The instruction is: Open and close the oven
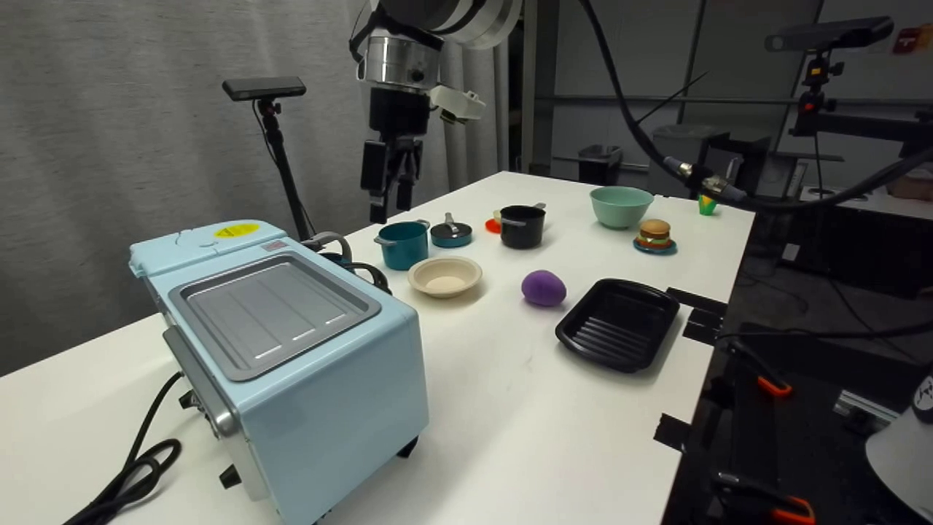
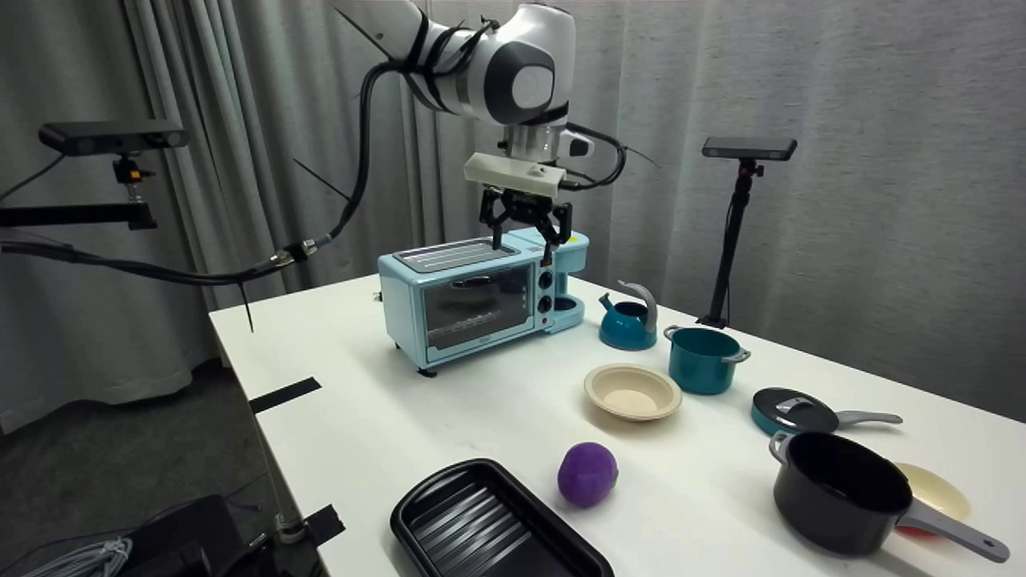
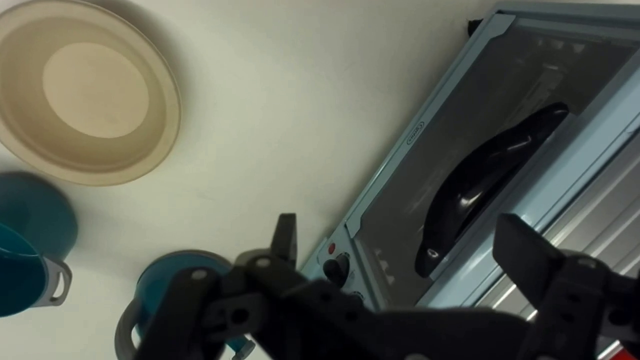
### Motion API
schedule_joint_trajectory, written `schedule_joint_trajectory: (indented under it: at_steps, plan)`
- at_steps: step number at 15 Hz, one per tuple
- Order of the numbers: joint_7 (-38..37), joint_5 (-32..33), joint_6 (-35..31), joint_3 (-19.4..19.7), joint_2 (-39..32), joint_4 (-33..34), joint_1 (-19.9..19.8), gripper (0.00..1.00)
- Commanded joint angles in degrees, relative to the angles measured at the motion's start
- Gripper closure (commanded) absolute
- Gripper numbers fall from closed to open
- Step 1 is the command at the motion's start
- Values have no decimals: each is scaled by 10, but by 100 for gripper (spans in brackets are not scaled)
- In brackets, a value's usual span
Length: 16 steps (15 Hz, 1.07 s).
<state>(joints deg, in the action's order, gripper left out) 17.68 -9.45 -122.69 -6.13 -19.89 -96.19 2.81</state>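
Over near a curtain-side corner of the white bench (image 2: 481, 417) sits the pale blue oven (image 2: 484, 300), its closed door (image 2: 469, 316) facing down the bench's length and its long axis running crosswise, knobs (image 2: 546, 304) at the end toward the curtain-side edge. The tool (image 2: 523, 246) hangs near that end, its fingers (image 3: 522, 255) spread wide. Black tape (image 2: 284, 394) lies along the opposite edge, and grey curtains (image 2: 842, 72) hang behind.

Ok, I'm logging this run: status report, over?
Black two-fingered gripper open, empty. Pale blue boxy countertop oven shut. Round beige bowl out front, likely not blocking.
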Motion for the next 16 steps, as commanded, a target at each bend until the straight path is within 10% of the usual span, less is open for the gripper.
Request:
schedule_joint_trajectory:
  at_steps: [1, 16]
  plan:
    - [-15, -1, 6, -9, -40, 45, 3, 0]
    - [-32, 25, -45, -23, -58, -18, 26, 0]
